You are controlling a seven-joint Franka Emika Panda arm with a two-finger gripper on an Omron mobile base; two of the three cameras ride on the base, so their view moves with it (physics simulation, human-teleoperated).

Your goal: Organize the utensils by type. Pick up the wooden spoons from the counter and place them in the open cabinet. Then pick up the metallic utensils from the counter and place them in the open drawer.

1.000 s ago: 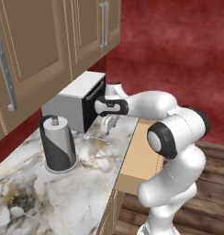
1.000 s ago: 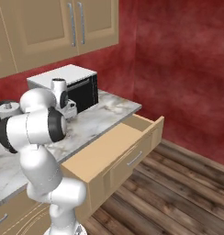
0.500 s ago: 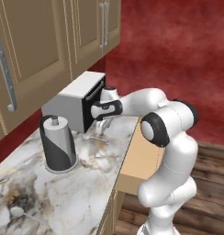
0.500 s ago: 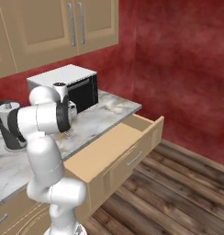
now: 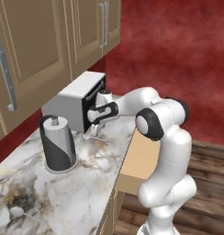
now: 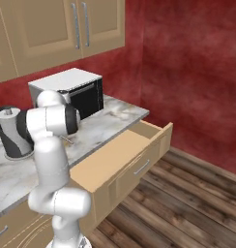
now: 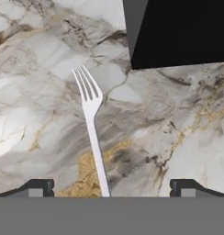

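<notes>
Fork (image 7: 92,120), silver-grey, flat on marble tabletop (image 7: 36,105) beneath spread, empty claw (image 7: 111,188); handle runs between the fingertips, tines pointing away.

Marble worktop (image 5: 77,193) carries: grey toaster oven (image 5: 72,103) at the back, black-and-white paper towel holder (image 5: 58,147) just beside it, silver fork (image 7: 92,124) flat in front of the oven, metal spoon (image 5: 22,214) at the near-left corner.
</notes>
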